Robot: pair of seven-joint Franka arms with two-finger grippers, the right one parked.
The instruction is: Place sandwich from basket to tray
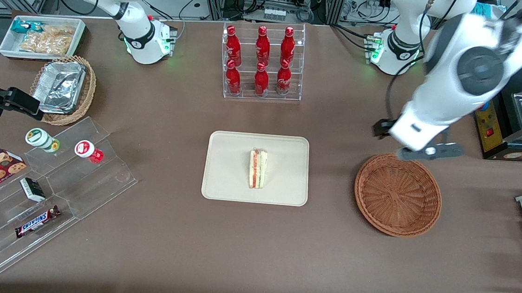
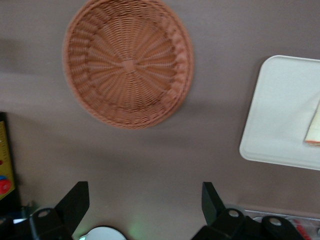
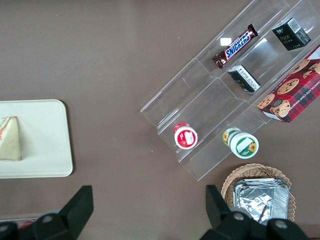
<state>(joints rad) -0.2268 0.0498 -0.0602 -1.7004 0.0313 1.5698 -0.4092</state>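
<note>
I am holding my jaws [image 2: 142,205] wide apart and gripping nothing, raised above the table [image 1: 152,231] just beside the basket [image 1: 397,194], on the side farther from the front camera. The sandwich [image 1: 258,168] is lying on its side near the middle of the tray [image 1: 225,181], and the basket is sitting bare. I am judging the placement already done; good practice now is withdrawing the empty arm and leaving the sandwich on the tray, disturbing neither basket nor tray.

Wrapped triangular sandwich [image 1: 258,168] on the cream tray [image 1: 226,171]; reddish-brown wicker basket [image 1: 397,195] empty, toward the working arm's end.
</note>
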